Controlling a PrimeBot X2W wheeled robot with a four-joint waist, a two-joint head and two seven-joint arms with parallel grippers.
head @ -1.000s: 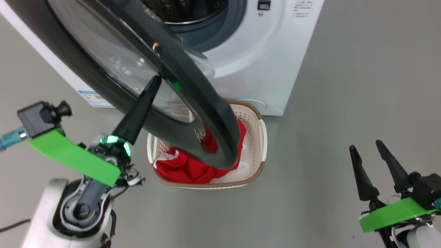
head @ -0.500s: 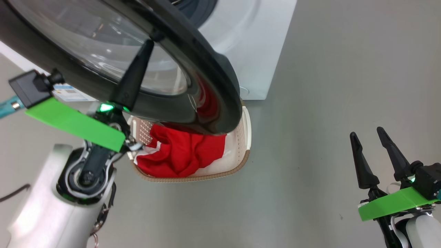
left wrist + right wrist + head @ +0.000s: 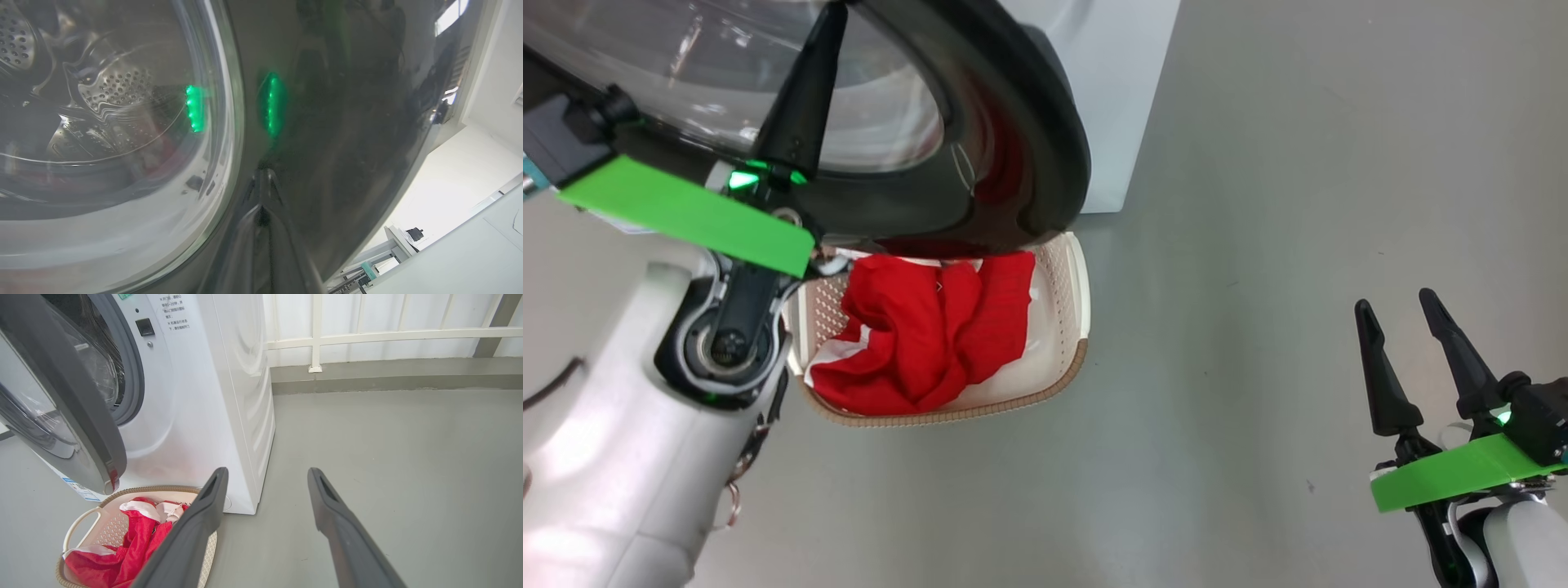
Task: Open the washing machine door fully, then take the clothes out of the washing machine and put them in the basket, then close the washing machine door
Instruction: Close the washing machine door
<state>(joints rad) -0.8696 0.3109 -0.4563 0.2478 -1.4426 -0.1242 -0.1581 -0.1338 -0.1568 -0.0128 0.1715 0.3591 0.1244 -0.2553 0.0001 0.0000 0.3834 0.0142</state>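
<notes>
The washing machine door (image 3: 1021, 139), with a glossy black rim and bulging glass, stands partly open across the top left of the head view. My left gripper (image 3: 832, 15) is shut, its fingers pointing up against the door's outer face. In the left wrist view the shut fingertips (image 3: 263, 206) touch the black rim (image 3: 347, 122) beside the glass (image 3: 102, 122). Below the door, the cream basket (image 3: 1080, 302) holds the red and white clothes (image 3: 923, 327). My right gripper (image 3: 1398, 306) hangs open over bare floor to the right, nothing between its fingers (image 3: 327, 506).
The white washing machine (image 3: 212, 396) stands behind the basket (image 3: 79, 524), its door (image 3: 81, 428) angled out over the clothes (image 3: 130, 547). Grey floor (image 3: 1298, 204) spreads to the right. A low kerb and white railing (image 3: 367, 335) close off the back.
The head camera has shifted. My shut left gripper has moved forward against the door, which has swung toward the machine, uncovering more of the basket. The right gripper stays open, barely moved.
</notes>
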